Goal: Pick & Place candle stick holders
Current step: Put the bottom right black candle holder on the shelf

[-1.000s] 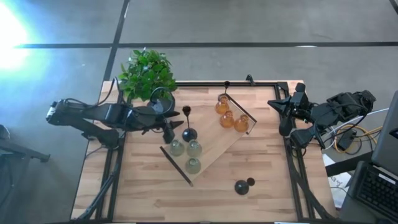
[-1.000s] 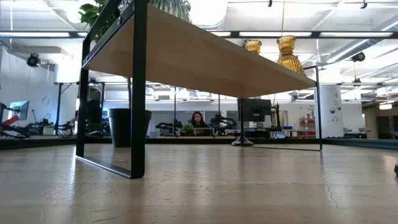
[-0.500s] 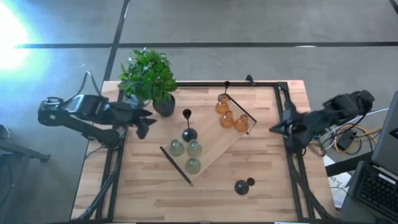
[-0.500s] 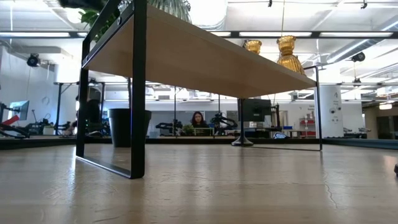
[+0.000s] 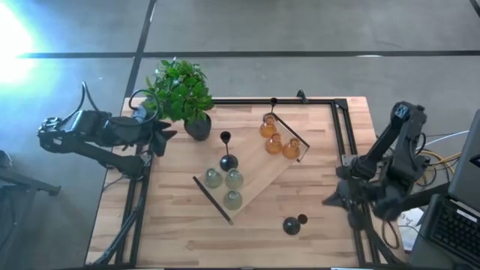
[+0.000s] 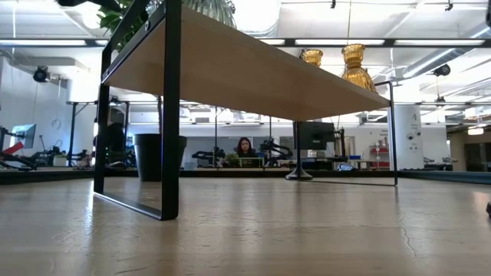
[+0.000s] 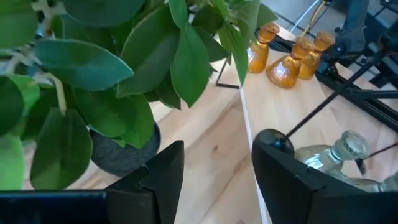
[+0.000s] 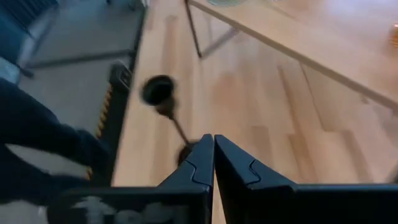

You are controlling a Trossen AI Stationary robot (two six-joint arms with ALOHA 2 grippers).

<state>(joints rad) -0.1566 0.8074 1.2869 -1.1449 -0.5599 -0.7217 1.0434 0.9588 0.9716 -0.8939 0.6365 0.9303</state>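
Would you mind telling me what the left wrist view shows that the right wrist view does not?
Only the left wrist view shows the green plant in its dark pot, three amber holders, a pale glass holder and the open left hand. Only the right wrist view shows a black holder standing upright on the table and the shut right hand. Both show the wooden tabletop and the raised shelf board.

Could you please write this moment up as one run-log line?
left hand: open, empty, beside plant pot | right hand: shut, empty, facing standing black holder | raised shelf: seven holders
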